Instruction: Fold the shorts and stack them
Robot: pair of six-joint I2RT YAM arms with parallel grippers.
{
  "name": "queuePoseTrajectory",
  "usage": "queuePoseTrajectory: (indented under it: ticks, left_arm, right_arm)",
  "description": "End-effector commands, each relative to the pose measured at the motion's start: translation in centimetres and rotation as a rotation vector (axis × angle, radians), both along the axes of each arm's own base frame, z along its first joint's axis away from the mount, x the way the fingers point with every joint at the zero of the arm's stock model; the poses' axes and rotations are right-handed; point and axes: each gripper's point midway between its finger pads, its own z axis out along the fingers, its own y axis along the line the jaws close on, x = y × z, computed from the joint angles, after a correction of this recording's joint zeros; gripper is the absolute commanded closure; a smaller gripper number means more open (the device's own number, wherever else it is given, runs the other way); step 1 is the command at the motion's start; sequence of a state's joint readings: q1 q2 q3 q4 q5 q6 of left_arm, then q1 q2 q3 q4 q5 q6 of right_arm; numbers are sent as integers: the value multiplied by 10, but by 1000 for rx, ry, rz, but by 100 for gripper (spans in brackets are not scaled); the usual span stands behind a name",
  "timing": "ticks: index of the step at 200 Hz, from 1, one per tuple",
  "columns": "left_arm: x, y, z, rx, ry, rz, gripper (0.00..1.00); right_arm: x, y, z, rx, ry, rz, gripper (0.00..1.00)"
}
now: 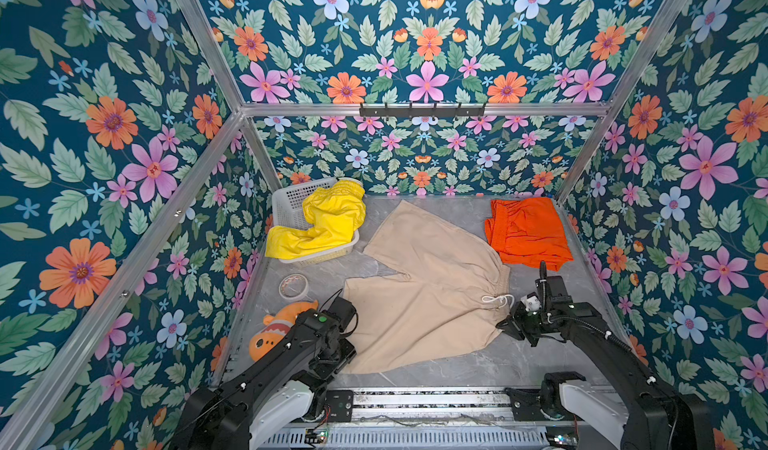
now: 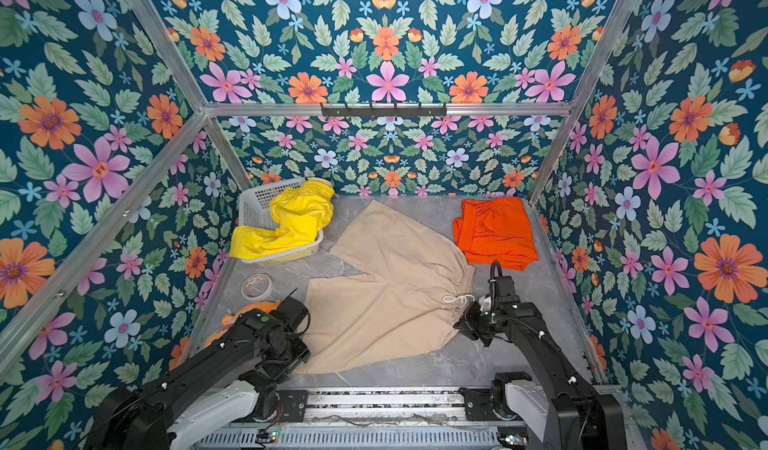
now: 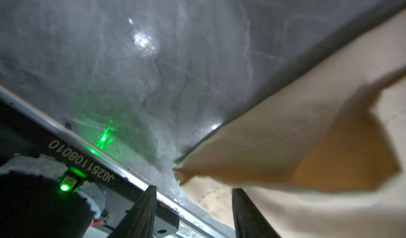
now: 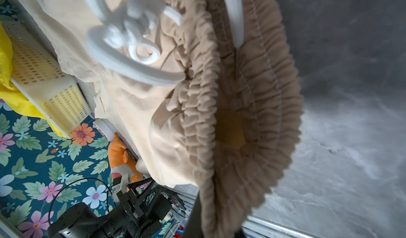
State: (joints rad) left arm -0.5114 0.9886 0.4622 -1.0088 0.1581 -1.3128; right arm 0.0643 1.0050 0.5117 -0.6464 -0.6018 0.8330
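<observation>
Left pincer [image 3: 193, 215]: apart, at a hem corner of the beige shorts [image 1: 419, 286].
Right pincer [image 1: 503, 326]: clamped on their waistband.
Shorts: spread on desk [image 1: 457, 367].

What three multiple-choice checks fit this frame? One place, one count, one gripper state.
1. The yellow shorts lie:
A) draped over the basket at the back left
B) by the front rail
C) against the right wall

2. Shorts in view:
A) two
B) three
C) four

3. The right gripper is:
A) open, holding nothing
B) shut on the beige shorts
C) out of view

1 A: yellow cloth hangs over the basket rim in both top views.
2 B: yellow shorts, beige shorts, orange shorts.
3 B: the right wrist view shows the gathered waistband pinched at the gripper.
</observation>
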Motion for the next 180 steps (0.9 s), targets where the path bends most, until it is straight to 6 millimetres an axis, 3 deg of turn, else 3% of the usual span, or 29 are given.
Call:
queuePoseTrajectory:
  ticks: [1,29,89,103,140,180]
  left_arm:
    - [-2,2,-10,6,3,38,43]
    - [1,4,-16,30,-1,50,50]
    - [7,10,-4,75,-20,51,92]
    - [14,11,8,86,-53,45,100]
    - [46,15,54,147,-169,1,100]
    - [85,25,117,244,-329,-61,100]
  right_arm:
    - [4,2,3,18,-10,-13,90]
    - [6,1,6,13,-15,-18,91]
    - [7,1,9,11,-21,-26,92]
    - [7,0,11,8,-21,-28,93]
    - [5,-9,20,-55,-10,-31,93]
    - [-17,-18,31,-130,82,12,94]
